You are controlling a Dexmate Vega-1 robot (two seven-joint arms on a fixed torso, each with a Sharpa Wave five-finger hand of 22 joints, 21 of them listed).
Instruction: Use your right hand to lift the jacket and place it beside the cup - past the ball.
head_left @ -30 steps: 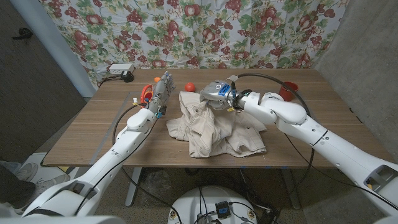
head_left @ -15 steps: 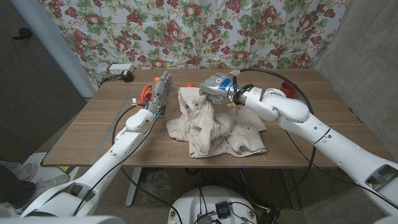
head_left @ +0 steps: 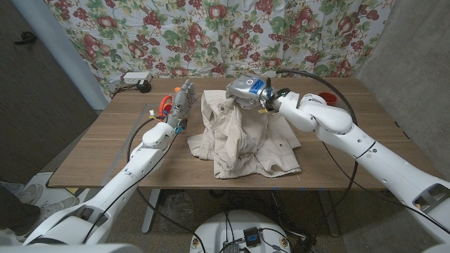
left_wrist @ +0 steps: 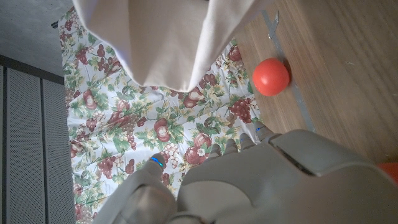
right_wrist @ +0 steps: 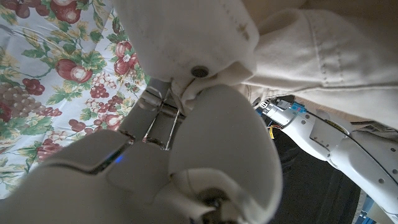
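Observation:
The cream jacket [head_left: 239, 137] lies bunched at the table's middle, its top edge pulled up. My right hand [head_left: 245, 91] grips that raised edge from the side; in the right wrist view the fingers [right_wrist: 205, 137] pinch fabric beside a metal snap [right_wrist: 199, 71]. In the left wrist view a red ball [left_wrist: 271, 76] sits on the wood beyond the hanging jacket [left_wrist: 168, 37]. In the head view the lifted cloth hides the ball. My left hand [head_left: 181, 104] points level towards the back, left of the jacket, fingers apart, holding nothing.
Orange items [head_left: 165, 105] lie by my left hand. A white power strip [head_left: 137, 79] sits at the back left corner. A black cable [head_left: 309, 74] arcs over my right forearm. A floral curtain hangs behind the table [head_left: 98, 151].
My right hand has risen and moved towards the back with the jacket's top edge, so the cloth stands taller and now covers the ball. The left hand has stayed put.

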